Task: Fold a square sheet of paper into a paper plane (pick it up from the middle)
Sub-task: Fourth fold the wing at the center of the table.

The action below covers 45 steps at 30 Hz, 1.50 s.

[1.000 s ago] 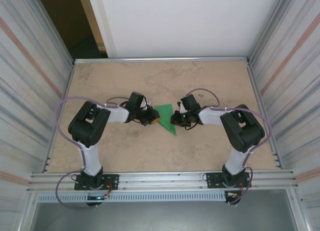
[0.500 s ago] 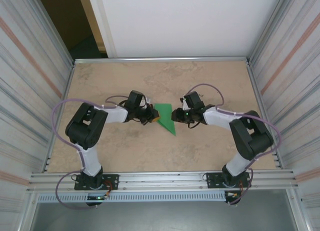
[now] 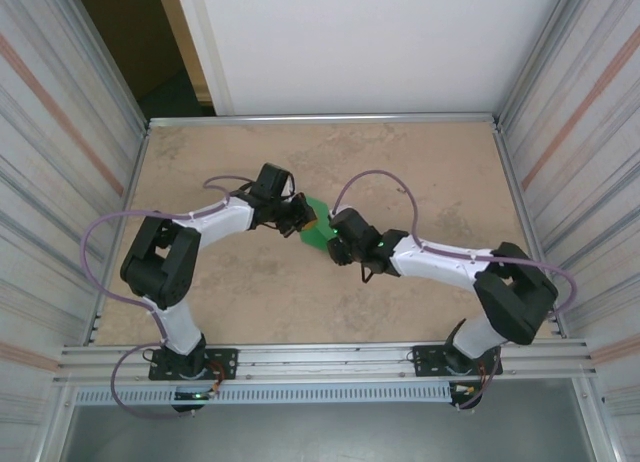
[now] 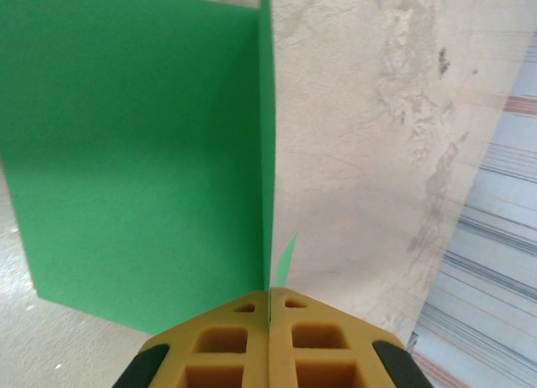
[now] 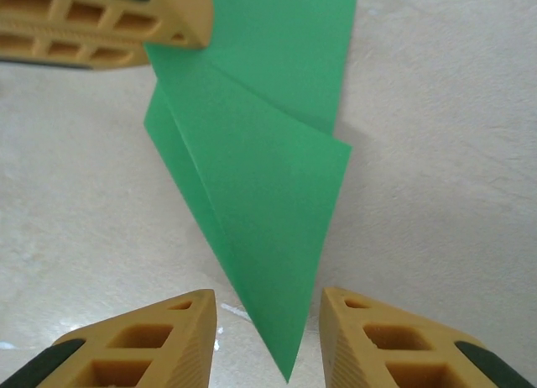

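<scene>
Marbled tabletop (image 3: 420, 172) now has the right gripper (image 5: 268, 308) swung in, fingers apart astride the pointed tip of the half-folded paper plane (image 5: 268, 195), while the left gripper (image 4: 268, 300) stays clamped on the edge beyond, so a two-handed crease looks next.

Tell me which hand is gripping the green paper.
The left hand, shut on the green paper edge; the right hand is open, straddling its tip.

Beige marbled tabletop (image 3: 420, 172); corrugated side walls (image 3: 60, 122); white back panel (image 3: 360, 42); alu rail (image 3: 330, 358) front.
</scene>
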Available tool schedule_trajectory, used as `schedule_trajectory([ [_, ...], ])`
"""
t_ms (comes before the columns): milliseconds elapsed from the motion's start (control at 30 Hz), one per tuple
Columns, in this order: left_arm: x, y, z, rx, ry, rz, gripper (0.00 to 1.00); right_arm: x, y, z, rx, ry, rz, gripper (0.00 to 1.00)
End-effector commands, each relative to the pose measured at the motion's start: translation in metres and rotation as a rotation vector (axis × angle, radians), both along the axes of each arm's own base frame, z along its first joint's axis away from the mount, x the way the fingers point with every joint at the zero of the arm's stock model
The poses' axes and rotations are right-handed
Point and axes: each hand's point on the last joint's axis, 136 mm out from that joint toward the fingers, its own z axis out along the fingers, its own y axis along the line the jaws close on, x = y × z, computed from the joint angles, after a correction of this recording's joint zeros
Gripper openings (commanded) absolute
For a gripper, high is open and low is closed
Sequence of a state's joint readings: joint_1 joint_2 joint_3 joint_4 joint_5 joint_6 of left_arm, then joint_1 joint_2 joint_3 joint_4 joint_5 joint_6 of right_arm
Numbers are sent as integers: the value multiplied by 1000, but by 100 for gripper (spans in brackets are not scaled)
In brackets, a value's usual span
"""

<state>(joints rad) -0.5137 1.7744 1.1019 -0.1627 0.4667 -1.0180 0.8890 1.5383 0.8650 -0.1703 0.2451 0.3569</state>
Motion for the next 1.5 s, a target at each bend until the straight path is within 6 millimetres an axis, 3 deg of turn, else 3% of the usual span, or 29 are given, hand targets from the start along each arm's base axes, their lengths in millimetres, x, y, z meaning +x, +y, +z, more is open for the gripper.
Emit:
schedule_trajectory([
  [0,-2,4,10,41,7,28,4,5,3,-7,-88,-42,-10,36],
  [467,-4,0,2,46,37,28,4,14,18,-26,-100,-43,-8,30],
  [867,-5,-1,2,44,43,25,5,15,14,-32,-121,-45,-15,19],
  [1033,-2,1,7,39,31,28,13,13,13,-35,-122,-34,-13,12],
  [1133,3,9,13,41,14,45,26,10,14,-38,-101,-13,0,10],
  [1267,15,37,30,46,-35,102,41,6,16,-41,-67,19,18,11],
  [1367,17,61,42,54,-82,153,44,4,18,-44,-37,51,37,11],
  [1467,10,75,42,65,-98,183,45,1,21,-47,1,89,58,11],
])
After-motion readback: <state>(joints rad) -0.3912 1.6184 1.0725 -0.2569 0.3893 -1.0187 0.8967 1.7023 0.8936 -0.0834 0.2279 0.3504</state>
